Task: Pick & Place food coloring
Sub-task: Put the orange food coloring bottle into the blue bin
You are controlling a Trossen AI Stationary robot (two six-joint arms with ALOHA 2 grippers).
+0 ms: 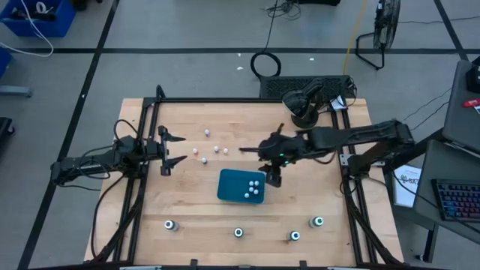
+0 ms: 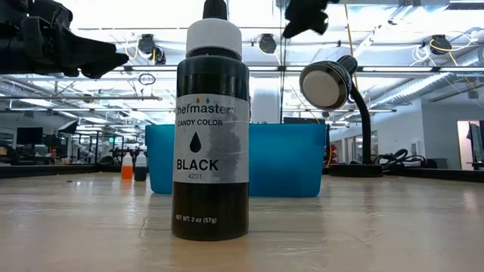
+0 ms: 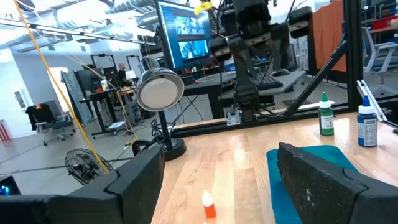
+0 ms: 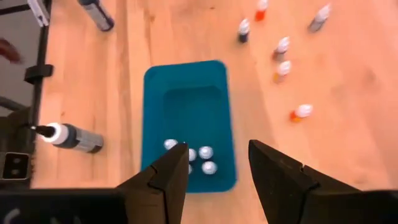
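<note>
Tiny pale white-capped food coloring bottles (image 4: 193, 154) clustered inside teal rectangular plastic tray (image 1: 229, 184), labels unreadable. Right gripper (image 4: 217, 163) hovered above, fingers apart. Left gripper (image 1: 174, 148) waited aside, fingers apart.

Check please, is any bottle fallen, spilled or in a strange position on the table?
Nothing stands out. The small bottles left on the wood look upright, the few in the teal tray sit clustered at one end, and no spill shows. The right end effector is open above the tray.
</note>
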